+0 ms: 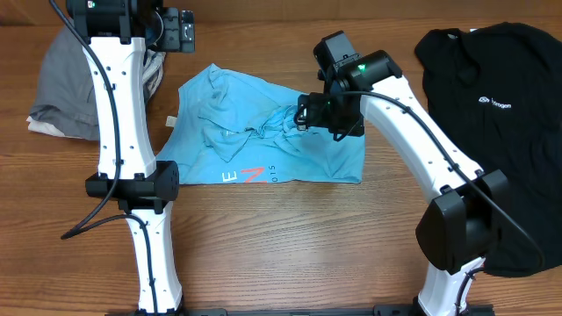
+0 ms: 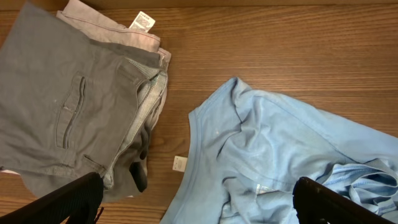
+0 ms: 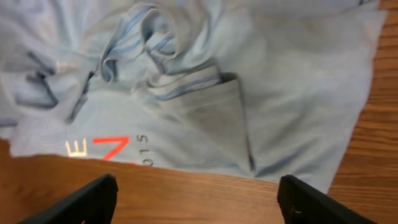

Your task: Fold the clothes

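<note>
T-shirt (image 1: 263, 140): light blue and crumpled, mid-table toward the far edge, coral letters by its near hem.
Right gripper (image 3: 197, 183): fingers spread wide, holding nothing, above the bunched middle of the shirt.
Left gripper (image 2: 196, 186): also wide and empty, near the far left corner, above the shirt's edge and the grey trousers (image 2: 62, 106).
Risk, right side: closing on the bunch would likely pinch several layers — a lift then drags the whole shirt.
Risk, left side: a low reach could snag the trousers — they lie just beside the shirt.
</note>
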{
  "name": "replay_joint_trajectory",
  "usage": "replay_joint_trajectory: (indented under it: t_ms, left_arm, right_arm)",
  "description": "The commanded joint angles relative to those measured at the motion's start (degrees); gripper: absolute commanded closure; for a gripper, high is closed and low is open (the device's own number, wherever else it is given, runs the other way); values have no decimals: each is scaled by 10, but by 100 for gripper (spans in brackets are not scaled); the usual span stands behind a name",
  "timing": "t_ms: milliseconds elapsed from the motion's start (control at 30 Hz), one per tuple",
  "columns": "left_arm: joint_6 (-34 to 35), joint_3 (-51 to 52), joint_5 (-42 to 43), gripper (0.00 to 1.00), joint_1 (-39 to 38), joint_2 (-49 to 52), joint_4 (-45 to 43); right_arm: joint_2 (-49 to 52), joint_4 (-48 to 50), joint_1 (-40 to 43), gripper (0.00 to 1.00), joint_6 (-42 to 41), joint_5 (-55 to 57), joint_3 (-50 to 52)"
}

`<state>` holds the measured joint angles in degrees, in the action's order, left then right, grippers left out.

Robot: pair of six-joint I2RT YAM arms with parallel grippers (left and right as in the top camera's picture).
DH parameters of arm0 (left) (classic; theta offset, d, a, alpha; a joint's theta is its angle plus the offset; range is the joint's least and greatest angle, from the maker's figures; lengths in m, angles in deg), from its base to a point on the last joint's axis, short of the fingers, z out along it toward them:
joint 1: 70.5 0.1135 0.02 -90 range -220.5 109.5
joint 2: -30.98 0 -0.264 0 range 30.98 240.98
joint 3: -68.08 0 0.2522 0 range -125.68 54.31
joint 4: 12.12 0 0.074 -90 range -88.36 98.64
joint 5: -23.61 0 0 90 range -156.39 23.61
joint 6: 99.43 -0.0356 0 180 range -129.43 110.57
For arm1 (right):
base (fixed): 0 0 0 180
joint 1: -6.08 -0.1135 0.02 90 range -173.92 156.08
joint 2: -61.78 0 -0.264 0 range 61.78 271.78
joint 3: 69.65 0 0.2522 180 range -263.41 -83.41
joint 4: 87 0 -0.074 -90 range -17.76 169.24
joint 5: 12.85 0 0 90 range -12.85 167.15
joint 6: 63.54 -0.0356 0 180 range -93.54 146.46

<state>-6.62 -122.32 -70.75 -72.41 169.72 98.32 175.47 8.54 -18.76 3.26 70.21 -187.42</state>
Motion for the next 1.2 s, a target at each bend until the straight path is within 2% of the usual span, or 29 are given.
replay_joint_trajectory:
  t_ms: [0, 67, 333, 500, 700, 1167]
  left_arm:
    - [-11, 3, -7, 0, -3, -11, 1]
    - [-11, 3, -7, 0, -3, -11, 1]
    - [-11, 3, -7, 0, -3, -11, 1]
    - [-11, 3, -7, 0, -3, -11, 1]
    - [-11, 3, -7, 0, -3, -11, 1]
    - [-11, 3, -7, 0, -3, -11, 1]
  right_arm:
    - [-13, 24, 2, 17, 35, 30, 47]
    - [-13, 59, 2, 18, 87, -9, 87]
    - [-10, 161, 2, 25, 197, -47, 177]
    - [-4, 229, 2, 33, 210, -47, 210]
    - [21, 270, 2, 39, 227, -46, 224]
    - [39, 303, 2, 39, 232, -10, 224]
